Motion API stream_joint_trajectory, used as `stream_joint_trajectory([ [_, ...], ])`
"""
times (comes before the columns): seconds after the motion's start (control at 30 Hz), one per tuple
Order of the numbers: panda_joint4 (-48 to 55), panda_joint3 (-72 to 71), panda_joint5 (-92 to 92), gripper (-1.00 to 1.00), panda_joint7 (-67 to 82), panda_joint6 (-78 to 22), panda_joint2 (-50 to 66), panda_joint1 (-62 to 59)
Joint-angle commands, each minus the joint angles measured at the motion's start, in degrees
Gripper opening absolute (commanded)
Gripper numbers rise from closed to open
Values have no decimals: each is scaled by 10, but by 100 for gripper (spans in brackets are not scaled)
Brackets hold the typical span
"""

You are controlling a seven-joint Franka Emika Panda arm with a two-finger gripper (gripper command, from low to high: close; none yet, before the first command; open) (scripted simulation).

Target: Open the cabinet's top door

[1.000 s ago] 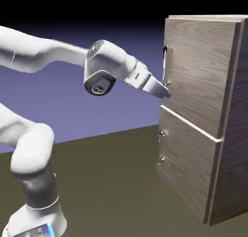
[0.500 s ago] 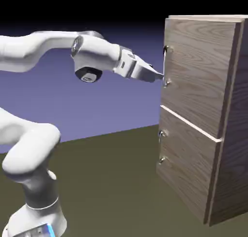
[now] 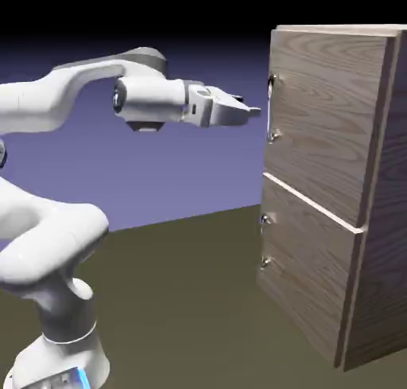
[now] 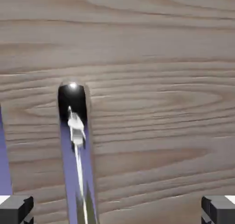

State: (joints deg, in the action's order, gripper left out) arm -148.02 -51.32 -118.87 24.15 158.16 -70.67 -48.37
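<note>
In the ext. view the cabinet [image 3: 374,196] fills the 3 o'clock side, w/ the top door [image 3: 326,125] as its upper front panel, apparently flush. The door's silver bar handle [image 3: 269,107] sits near the panel's 9 o'clock edge, long axis upright, approx. 12 to 6, w/ a mount at each end. In the hand view the bar lies off-centre toward 9 o'clock, its rounded end at about 10 and its length running down to btwn 6 and 7, tipped only slightly (shiny thing, it mirrors pale shapes). Gripper [image 3: 253,110] is open, fingertips wide apart w/ nothing btwn them, pointing to abt 3 o'clock at the handle, just beside it but not touching. In the hand view the bar falls btwn the two tips, nearer the 8 o'clock one. Edges: a pale seam [image 3: 314,203] runs from 10 to 4 o'clock under the top door, w/ the lower door [image 3: 306,260] beneath. Room: backdrop [image 3: 187,169] shows in a small gap btwn tips and bar, & there's plenty open at the gripper's 6 o'clock.
</note>
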Motion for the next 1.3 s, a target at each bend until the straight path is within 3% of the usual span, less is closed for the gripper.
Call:
stream_joint_trajectory([
  [0.0,3,-11,-25,0,14,-3,-8,-10],
  [0.23,18,-72,-166,0,93,-22,-53,-69],
  [0.4,88,-113,-208,0,107,-48,-32,-167],
  [0.43,88,-113,-208,-100,107,-49,-32,-167],
  [0.87,-127,117,-85,-100,193,-322,-55,-5],
  [1.27,-186,366,138,-100,256,-561,-17,1],
])
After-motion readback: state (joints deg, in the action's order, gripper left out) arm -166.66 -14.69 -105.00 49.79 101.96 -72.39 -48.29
